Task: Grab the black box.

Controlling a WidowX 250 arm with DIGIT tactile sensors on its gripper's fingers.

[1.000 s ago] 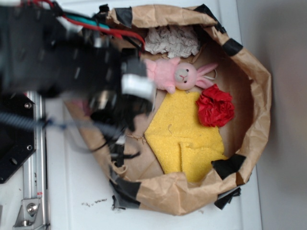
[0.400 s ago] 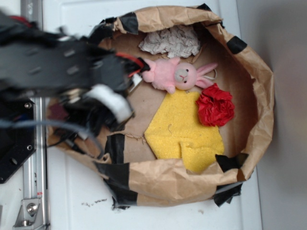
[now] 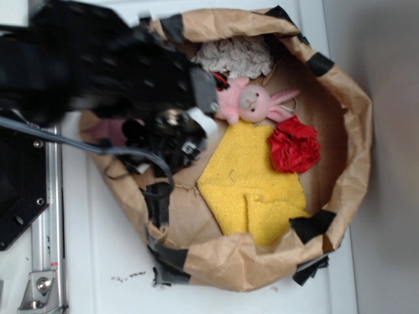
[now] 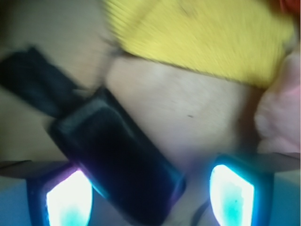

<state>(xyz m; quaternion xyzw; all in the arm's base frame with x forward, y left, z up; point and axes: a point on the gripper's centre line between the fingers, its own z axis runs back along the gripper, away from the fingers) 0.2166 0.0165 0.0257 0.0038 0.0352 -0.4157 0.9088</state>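
- The gripper (image 4: 150, 190) is spread wide and holds nothing.
- The black box (image 4: 115, 157) lies slanted on the brown paper, close to the left finger (image 4: 68, 197).
- The yellow cloth (image 4: 197, 35) lies past it.

One black box (image 4: 115, 157) is lying on the brown paper, seen up close from the wrist. One pink bunny (image 3: 252, 101) is lying inside one big brown paper bag (image 3: 350, 137). One yellow cloth (image 3: 252, 183) is sitting in the middle of the bag. One red crumpled ball (image 3: 294, 145) is resting next to the cloth. One white crumpled paper (image 3: 236, 57) is sitting at the top. One robot gripper (image 4: 150, 197) is showing two glowing fingers (image 4: 231, 193). Black tape patches (image 3: 313, 227) are sticking on the bag's rim in about six spots; some are hiding behind the arm, so the count is not sure.
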